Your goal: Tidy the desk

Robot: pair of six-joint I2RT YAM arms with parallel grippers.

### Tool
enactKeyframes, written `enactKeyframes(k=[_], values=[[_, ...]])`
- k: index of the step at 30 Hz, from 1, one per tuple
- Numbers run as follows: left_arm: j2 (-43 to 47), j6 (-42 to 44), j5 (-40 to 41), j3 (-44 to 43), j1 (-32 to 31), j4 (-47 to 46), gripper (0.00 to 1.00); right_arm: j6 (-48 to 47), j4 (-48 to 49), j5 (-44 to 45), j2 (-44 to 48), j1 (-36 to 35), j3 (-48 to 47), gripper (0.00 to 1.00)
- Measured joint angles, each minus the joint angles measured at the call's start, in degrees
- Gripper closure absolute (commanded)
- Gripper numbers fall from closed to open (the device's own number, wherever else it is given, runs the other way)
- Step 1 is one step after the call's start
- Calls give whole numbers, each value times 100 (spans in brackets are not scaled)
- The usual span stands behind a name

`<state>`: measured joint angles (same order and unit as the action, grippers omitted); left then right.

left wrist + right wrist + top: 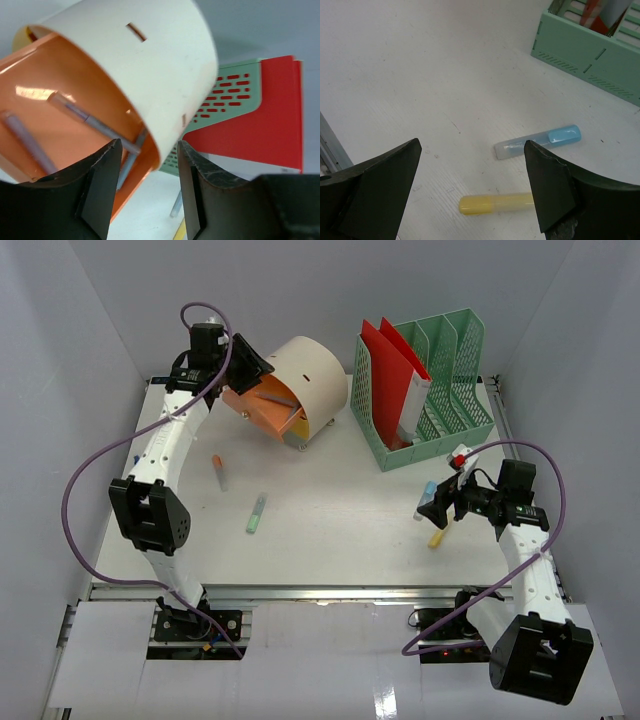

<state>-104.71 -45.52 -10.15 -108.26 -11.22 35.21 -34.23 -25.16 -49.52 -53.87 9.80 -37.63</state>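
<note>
Noting layout, largest item first. The bench (330, 480) lies under both claws, white, its metal rail on the side toward the arm bases. A green file rack (445, 390) stands beyond the right claw (472, 145), with red folders (388, 358) in its slots nearest the left claw (145, 190).

A cream pen holder (150, 60) with an orange inside lies tipped, mouth toward the left claw. That claw's jaws are parted. Whether either finger presses the holder's wall I cannot tell from the wrist view. Grey pens (95, 125) rest inside, just ahead of the fingers.

The right claw is spread wide, holding nothing, and hangs over the bench. A blue highlighter (540, 141) lies below and between its fingers. A yellow highlighter (495, 204) lies just nearer the wrist. A green highlighter (257, 512) and an orange-capped marker (218, 471) lie apart between the two claws, nearer the left arm.
</note>
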Motion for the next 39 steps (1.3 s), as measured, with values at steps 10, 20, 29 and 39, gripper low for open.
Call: enactKeyframes(k=[10,20,29,39], values=[[1582,516,-864,1081,166,-1087,28,-649,-241,-285,176,-1003,-238,10],[6330,938,-970,5705,236,-2094,12,-254,-402,1485,-1959,-4430,-3315,9],[8028,837,-794,7161,249,-1350,9,277,-443,2869,-4168,-5801,-5737,50],[9436,350,-453,7309,249,-233,6,1024,-248,4005,-6149,-6983,-8133,54]])
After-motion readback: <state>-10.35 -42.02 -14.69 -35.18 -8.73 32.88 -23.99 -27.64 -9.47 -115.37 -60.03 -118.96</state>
